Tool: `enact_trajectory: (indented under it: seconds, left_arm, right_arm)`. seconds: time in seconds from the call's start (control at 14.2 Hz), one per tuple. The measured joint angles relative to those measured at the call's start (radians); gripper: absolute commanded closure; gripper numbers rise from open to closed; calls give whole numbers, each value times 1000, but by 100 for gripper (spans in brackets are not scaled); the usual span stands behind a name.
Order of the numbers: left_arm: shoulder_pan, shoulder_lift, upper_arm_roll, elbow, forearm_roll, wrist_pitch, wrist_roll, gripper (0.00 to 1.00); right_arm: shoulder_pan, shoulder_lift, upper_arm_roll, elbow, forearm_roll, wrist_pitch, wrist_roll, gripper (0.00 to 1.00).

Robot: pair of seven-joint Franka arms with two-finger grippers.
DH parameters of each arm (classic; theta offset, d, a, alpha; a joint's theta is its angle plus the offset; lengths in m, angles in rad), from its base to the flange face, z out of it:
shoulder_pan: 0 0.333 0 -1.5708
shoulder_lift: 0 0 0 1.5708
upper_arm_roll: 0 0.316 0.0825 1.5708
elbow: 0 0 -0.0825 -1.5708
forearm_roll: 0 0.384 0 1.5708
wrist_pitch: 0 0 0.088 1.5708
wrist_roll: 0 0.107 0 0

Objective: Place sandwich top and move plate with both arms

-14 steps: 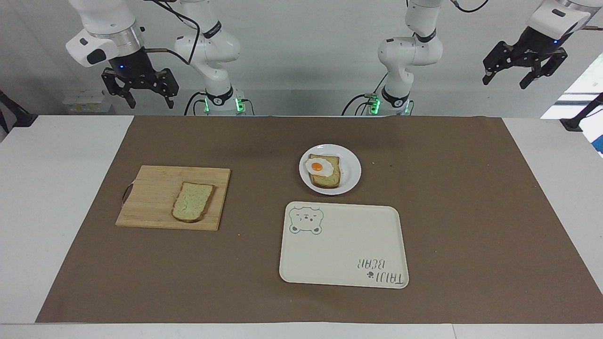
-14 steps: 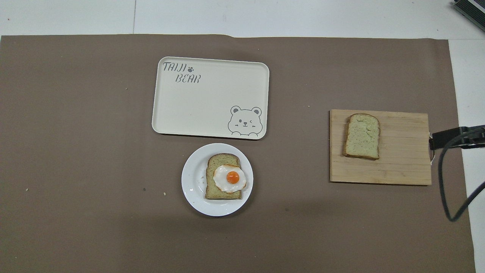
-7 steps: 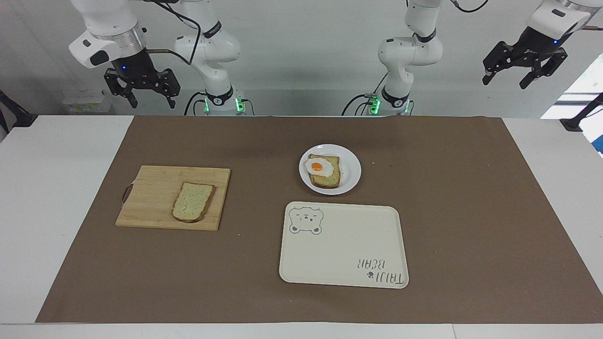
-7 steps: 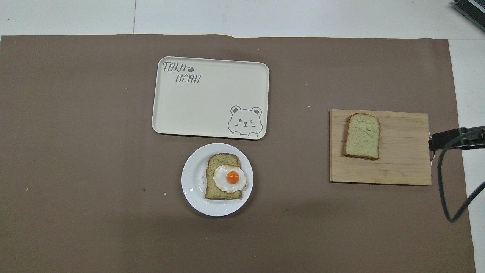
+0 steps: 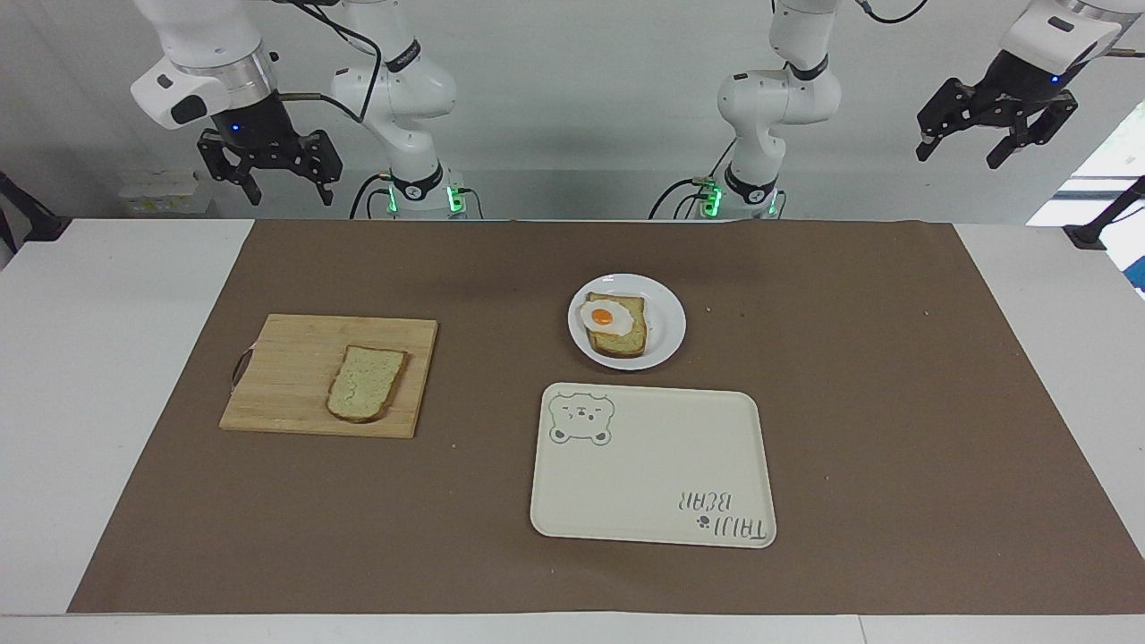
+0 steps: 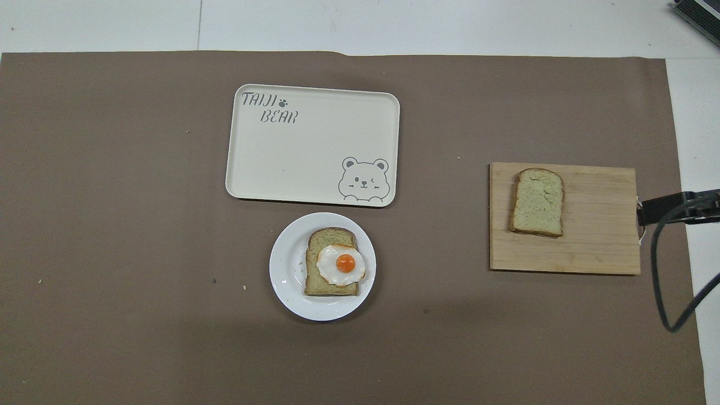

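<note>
The sandwich top (image 5: pixel 365 383) (image 6: pixel 537 202), a plain speckled slice with a brown crust, lies flat on a wooden cutting board (image 5: pixel 286 358) (image 6: pixel 596 242) toward the right arm's end of the table. The small white plate (image 5: pixel 669 333) (image 6: pixel 284 270) sits mid-table and carries a bread slice with a fried egg (image 5: pixel 615 324) (image 6: pixel 336 264). My right gripper (image 5: pixel 286 192) hangs open and empty high over the robots' edge of the table, above the board's end. My left gripper (image 5: pixel 966 154) waits open and empty, raised over the left arm's end.
A cream rectangular tray (image 5: pixel 653 465) (image 6: pixel 309 152) with a bear drawing lies beside the plate, farther from the robots. A brown mat (image 5: pixel 850 402) covers most of the table. A black cable loop (image 6: pixel 666 270) from the right arm hangs beside the board.
The right gripper has lifted slightly over the robots' edge of the table. The left gripper has barely shifted. Bread, plate, board and tray have not moved.
</note>
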Motion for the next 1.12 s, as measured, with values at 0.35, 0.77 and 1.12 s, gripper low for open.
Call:
enact_trajectory:
  seconds: [0.35, 0.77, 1.12]
  left_arm:
    - [0, 0, 0, 0, 0, 0, 0, 0]
    - [0, 0, 0, 0, 0, 0, 0, 0]
    - [0, 0, 0, 0, 0, 0, 0, 0]
  right_arm:
    - [-1, 0, -4, -5, 0, 0, 0, 0]
    - [-1, 0, -8, -9, 2, 3, 0, 0]
    - [-1, 0, -7, -14, 22, 16, 0, 0]
